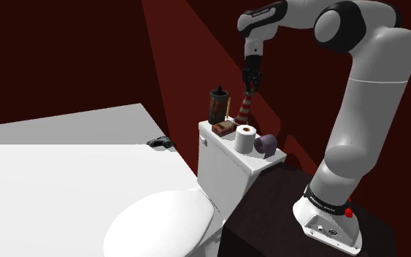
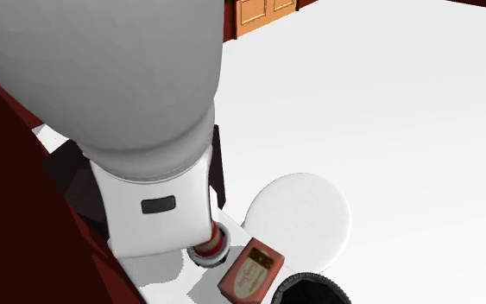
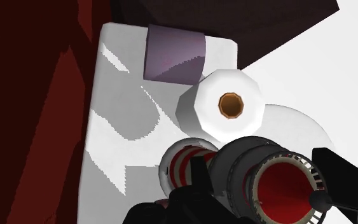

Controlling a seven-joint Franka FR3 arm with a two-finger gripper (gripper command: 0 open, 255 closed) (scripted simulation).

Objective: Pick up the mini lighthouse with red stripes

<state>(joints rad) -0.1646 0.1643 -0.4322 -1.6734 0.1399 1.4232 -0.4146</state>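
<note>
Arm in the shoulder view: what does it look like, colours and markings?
White, rounded arm with dark grey joints and a dark band above its base, where a small red button sits. The gripper is all black, two-fingered.

One lighthouse (image 1: 244, 109), one toilet roll (image 1: 247, 139), one purple cup (image 1: 267, 144), one reddish box (image 1: 223, 128) — one dark jar (image 1: 217, 104), perhaps.

The shoulder view is dim across its upper half. The dark red walls (image 1: 65, 51) sit in shade, with a brighter red wedge slanting down from top centre toward the middle right. The white floor (image 1: 43, 182) at lower left is evenly bright. In the wrist view, grey shadows with stair-stepped edges fall across the white toilet tank lid (image 3: 107, 76). The second exterior view's right half is almost glaring white.
</note>
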